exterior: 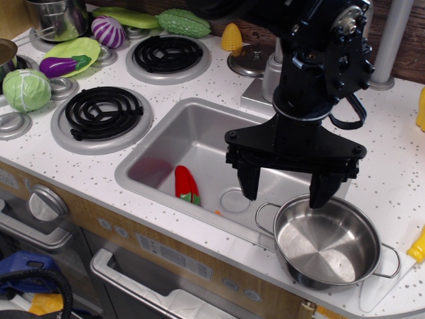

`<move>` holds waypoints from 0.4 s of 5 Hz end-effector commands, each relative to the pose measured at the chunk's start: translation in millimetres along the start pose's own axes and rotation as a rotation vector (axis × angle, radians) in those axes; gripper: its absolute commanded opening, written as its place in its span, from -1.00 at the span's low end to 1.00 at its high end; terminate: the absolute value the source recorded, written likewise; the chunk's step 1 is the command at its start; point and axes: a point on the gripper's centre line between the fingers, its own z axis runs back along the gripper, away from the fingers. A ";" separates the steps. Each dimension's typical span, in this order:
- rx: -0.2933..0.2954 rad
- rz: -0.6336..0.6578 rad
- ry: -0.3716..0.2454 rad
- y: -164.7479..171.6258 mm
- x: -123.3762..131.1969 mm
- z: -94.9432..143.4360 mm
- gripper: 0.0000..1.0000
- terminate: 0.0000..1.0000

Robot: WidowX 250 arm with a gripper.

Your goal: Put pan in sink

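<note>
Steel pan (330, 240) is seen at the table's (398, 139) front right corner, just beside the sink's (192, 133) right rim, its near side close to the table edge. The hand (285, 193) hangs above the pan's far rim with fingers spread apart, nothing held. A slip is judged likely if only the thin, shiny wall is pinched; a push could send the pan off the front edge. A red pepper (186, 185) lies in the sink near the drain (236, 200) and may be struck. A lid (251, 60) and corn (232, 37) stand at the back, close together.
</note>
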 end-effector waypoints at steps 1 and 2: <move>0.000 0.000 0.000 0.0 0.0 0.0 1.00 -1.00; -0.048 -0.181 0.005 -5.5 7.6 2.2 1.00 -1.00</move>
